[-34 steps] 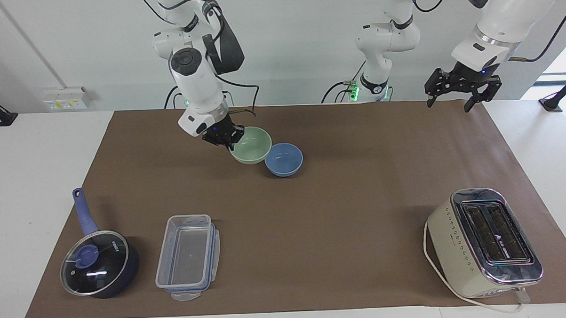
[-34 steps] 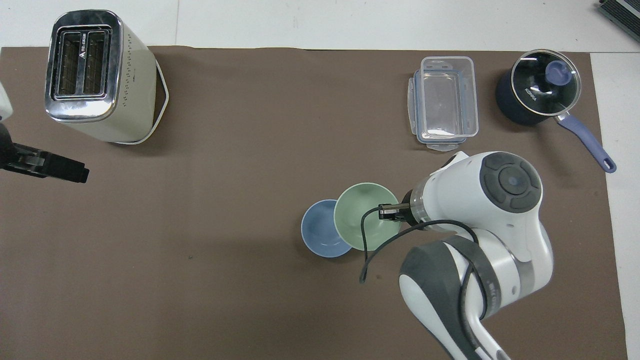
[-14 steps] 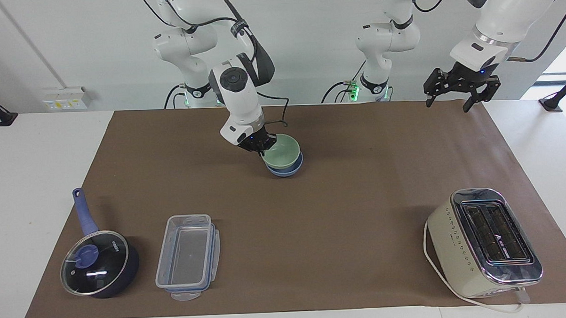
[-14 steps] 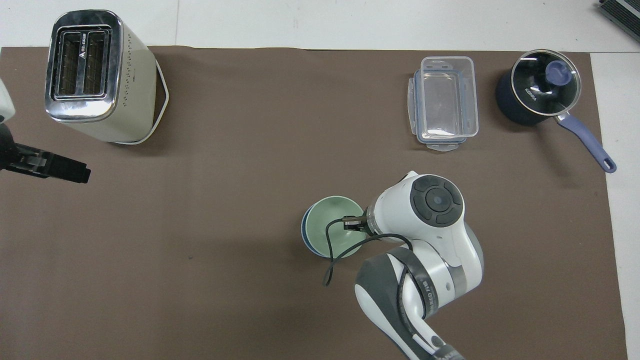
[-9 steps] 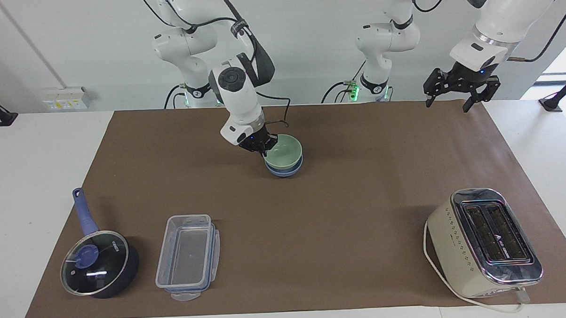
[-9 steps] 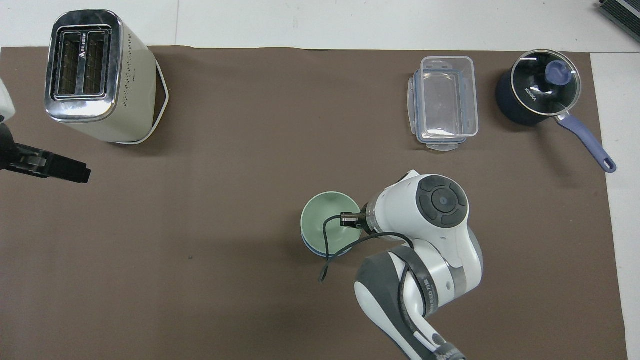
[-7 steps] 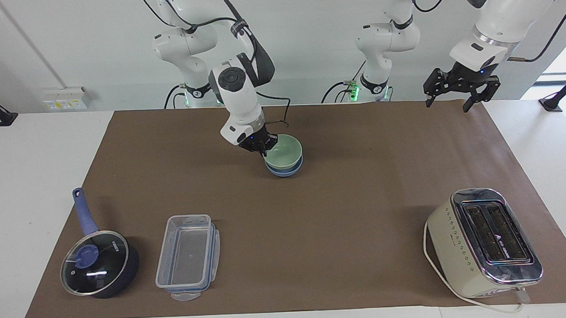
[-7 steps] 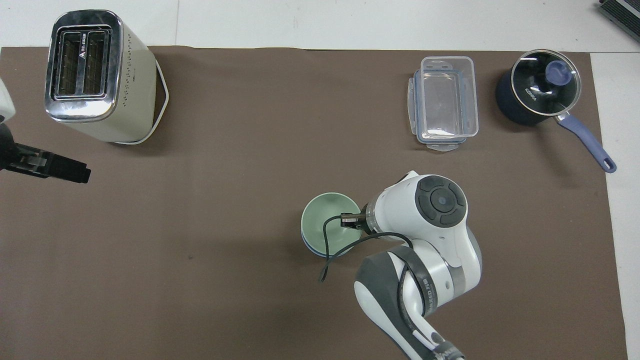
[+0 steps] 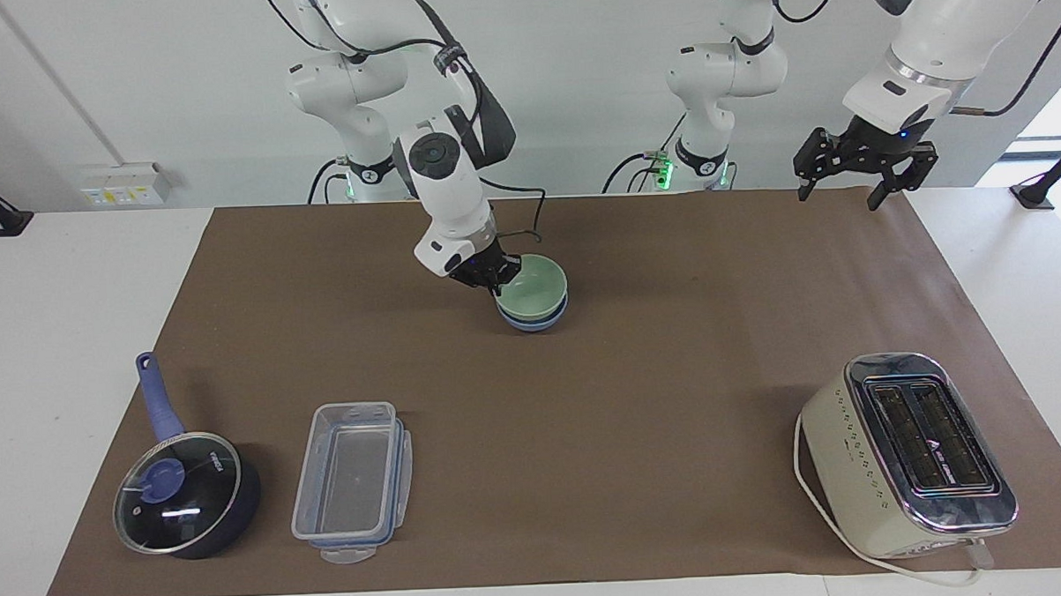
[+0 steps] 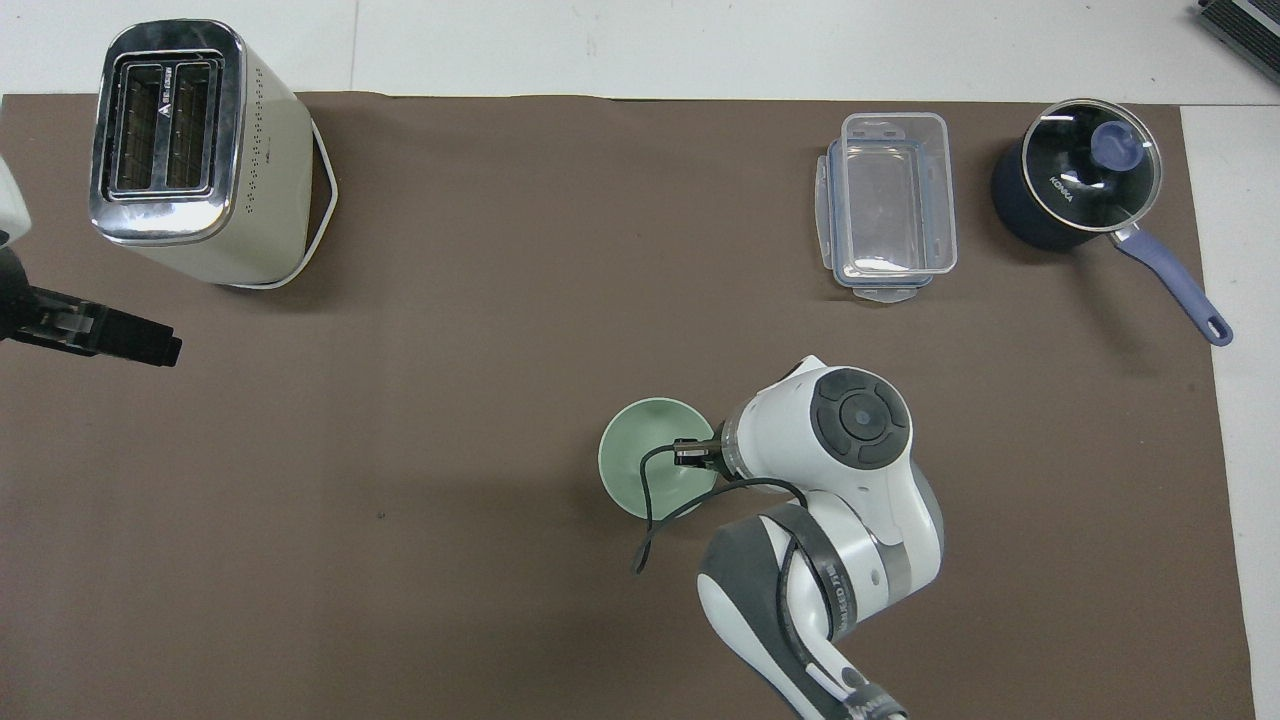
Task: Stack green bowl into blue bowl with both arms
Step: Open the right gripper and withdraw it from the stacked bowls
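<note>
- The small round pale mint-green bowl (image 9: pixel 535 289), smooth and matte, sits nested inside the matching light periwinkle-blue bowl (image 9: pixel 532 319). From the overhead view the green one covers the blue almost completely.
- The stack is on the brown paper-like mat (image 9: pixel 640 400) covering the white desk (image 9: pixel 62 288), about mid-desk and nearer the robots than the other stuff.
- The right claw (image 9: pixel 486 276) is down at the green bowl's rim on the side toward the right arm's end. Can't tell if its fingers are pinching the rim or slightly apart.
- The left claw (image 9: pixel 855 177) hangs in the air over the mat's edge at the left arm's end, fingers spread wide with nothing in them. That arm just waits.
- Cream toaster with a shiny chrome top and two slots (image 10: pixel 185 150), farther from the robots at the left arm's end. There's a small logo between the slots, not readable.
- Clear rectangular plastic container with blue clips (image 10: pixel 890 205), beside a dark blue saucepan with glass lid and periwinkle handle (image 10: pixel 1085 185). The lid reads "KONKA".
</note>
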Tool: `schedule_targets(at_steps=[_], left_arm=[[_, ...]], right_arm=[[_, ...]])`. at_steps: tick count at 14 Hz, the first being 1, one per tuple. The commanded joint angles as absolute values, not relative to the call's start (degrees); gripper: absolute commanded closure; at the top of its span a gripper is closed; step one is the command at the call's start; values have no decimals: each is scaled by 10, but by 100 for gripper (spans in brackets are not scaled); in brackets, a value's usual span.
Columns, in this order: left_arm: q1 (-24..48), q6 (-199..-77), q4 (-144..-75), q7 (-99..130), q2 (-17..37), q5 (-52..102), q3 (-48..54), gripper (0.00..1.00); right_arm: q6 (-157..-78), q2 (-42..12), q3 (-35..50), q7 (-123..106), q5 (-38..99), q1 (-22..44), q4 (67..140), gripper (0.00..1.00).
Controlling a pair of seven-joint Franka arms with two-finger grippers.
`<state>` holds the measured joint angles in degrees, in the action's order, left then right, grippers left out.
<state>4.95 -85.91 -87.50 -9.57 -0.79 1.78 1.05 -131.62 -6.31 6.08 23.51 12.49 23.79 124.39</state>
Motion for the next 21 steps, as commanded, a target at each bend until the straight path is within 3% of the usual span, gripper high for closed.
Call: schedule_targets(at_steps=[1,3,4,7,8,9,10,11,18,21], left_arm=[[52,-864,-890,-96,-20,12,11,0],[52,-864,-890,-96,-21,12,10,0],[52,-863,-890,-96,-20,12,10,0],[52,-864,-890,-96,-20,12,11,0],[52,-864,-890,-97,-20,12,10,0],[52,-864,-890,-96,-20,12,11,0],[52,-864,-890,-96,-21,12,11,0],[53,-864,-890,-96,-21,12,11,0],[52,-864,-890,-96,-21,12,11,0],[52,-864,-890,-96,-20,12,11,0]], right_arm=[[-1329,-62,61,223,142,238,1251,100],[-1329,-62,61,221,142,237,1252,100],[-1330,-62,61,221,142,237,1252,94],[-1330,-64,60,217,141,235,1246,65],[-1329,-71,60,216,140,234,1238,54],[-1327,-73,59,215,139,233,1229,37],[-1325,-69,57,216,139,233,1222,5],[-1322,-63,55,216,138,232,1217,0],[-1265,-16,54,215,62,167,1166,0],[-1195,-15,54,213,7,126,1099,0]])
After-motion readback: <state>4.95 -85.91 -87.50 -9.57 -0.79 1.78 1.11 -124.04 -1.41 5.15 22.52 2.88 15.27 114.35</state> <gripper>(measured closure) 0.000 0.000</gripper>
